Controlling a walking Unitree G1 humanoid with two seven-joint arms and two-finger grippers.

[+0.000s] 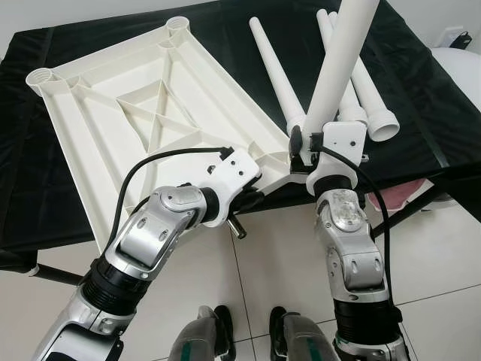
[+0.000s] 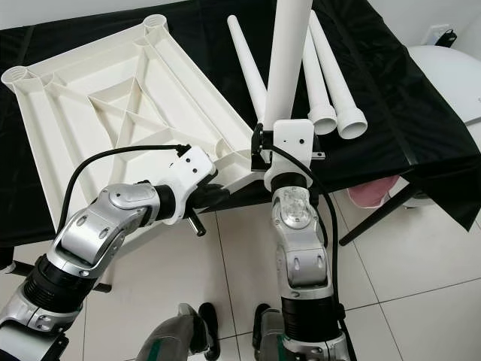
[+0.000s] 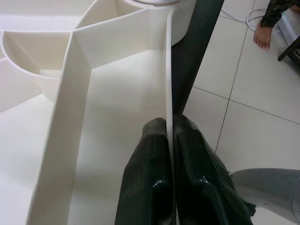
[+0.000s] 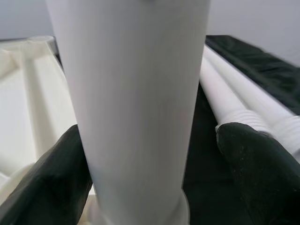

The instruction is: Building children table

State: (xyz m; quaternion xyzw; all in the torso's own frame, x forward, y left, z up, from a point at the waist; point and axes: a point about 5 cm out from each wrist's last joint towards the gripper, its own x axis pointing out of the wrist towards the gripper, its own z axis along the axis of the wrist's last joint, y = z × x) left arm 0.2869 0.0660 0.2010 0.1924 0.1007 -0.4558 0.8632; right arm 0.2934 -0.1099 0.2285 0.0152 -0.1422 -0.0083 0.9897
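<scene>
White plastic tabletop [image 1: 143, 113], upside down with ribbed underside showing, lying on black-draped surface [image 1: 421, 113], near corner overhanging the edge toward the robot. Round leg sockets [image 1: 41, 77] visible at the far corners. Left gripper [image 3: 169, 140] clamped on the thin side rim of the tabletop near that overhanging corner, one black finger [image 3: 147, 173] on each face of the rim, pressed tight. Right gripper [image 4: 145, 159] around a white table leg [image 1: 338, 60] held upright, slightly tilted, lower end meeting the tabletop's near corner socket; fingers [image 4: 255, 164] flanking the leg, one touching it, the other standing off with a visible gap, so spread rather than squeezed. Three more white legs [image 1: 361, 83] lying side by side on the black cloth beyond the raised one, threaded ends toward the robot. Pale tiled floor [image 1: 436, 263] below. A person's bare foot [image 3: 262, 36] on the tiles in the left wrist view.
</scene>
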